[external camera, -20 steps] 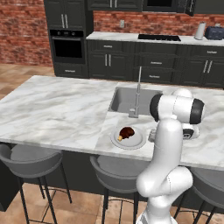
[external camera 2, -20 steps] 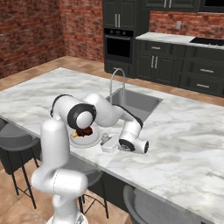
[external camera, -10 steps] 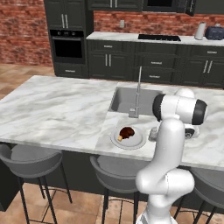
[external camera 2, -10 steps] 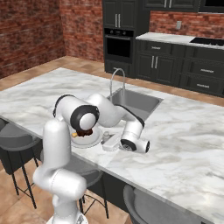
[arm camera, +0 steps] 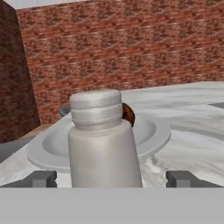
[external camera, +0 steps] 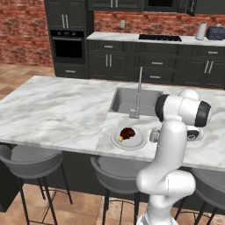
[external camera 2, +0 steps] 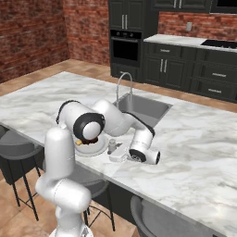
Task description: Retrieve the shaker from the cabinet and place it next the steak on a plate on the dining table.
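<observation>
Shaker [external camera 2: 111, 146] standing upright on the tabletop [external camera: 57, 110], just right of the plate [external camera: 132, 141], near the front edge. Going left to right from that plate: steak [external camera: 127, 133] sitting on the plate's left-middle part, then the plate rim, then the shaker [external camera: 154, 135] right beside it, seemingly not touching the rim. Past that, hand [external camera 2: 121, 154] lying low over the tabletop on the shaker's far side from the plate, pointed back at it. Up close from the hand camera: shaker [arm camera: 103, 140] dead centre between the two fingertips [arm camera: 40, 178], with clear gaps on both sides, so opened wide and gripping nothing. Plate [arm camera: 157, 131] right behind the shaker there, bit of brown steak [arm camera: 127, 113] peeking past the cap. Sink [external camera: 125, 99] with faucet [external camera: 139, 90] set in the tabletop behind the plate.
</observation>
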